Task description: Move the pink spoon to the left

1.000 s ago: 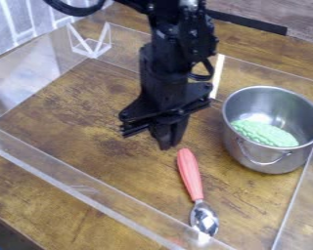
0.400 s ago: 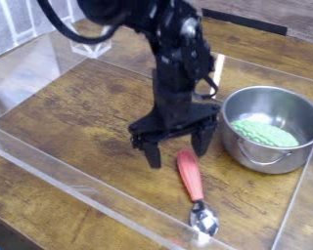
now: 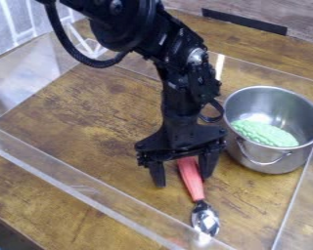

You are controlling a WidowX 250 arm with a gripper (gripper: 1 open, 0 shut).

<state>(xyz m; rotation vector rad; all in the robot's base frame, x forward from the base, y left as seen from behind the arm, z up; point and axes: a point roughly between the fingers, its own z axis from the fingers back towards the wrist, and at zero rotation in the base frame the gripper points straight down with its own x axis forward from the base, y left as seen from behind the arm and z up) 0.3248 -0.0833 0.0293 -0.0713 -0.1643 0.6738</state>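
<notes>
The pink spoon (image 3: 194, 186) lies on the wooden table at the front right, its pinkish-red handle pointing away from me and its shiny metal bowl (image 3: 203, 223) nearest the front edge. My black gripper (image 3: 183, 170) hangs low over the handle's upper end. It is open, with one finger (image 3: 156, 174) left of the handle and the other finger (image 3: 213, 164) right of it. The top of the handle is hidden behind the gripper. Whether the fingers touch the spoon I cannot tell.
A steel pot (image 3: 272, 127) with green contents stands at the right, close to the arm. Clear plastic walls (image 3: 67, 176) fence the table on the left and front. A clear plastic piece (image 3: 87, 41) stands at the back left.
The gripper went from shut to open and dropped down to the right, from left of the spoon to straddling its handle. The spoon and pot have not moved.
</notes>
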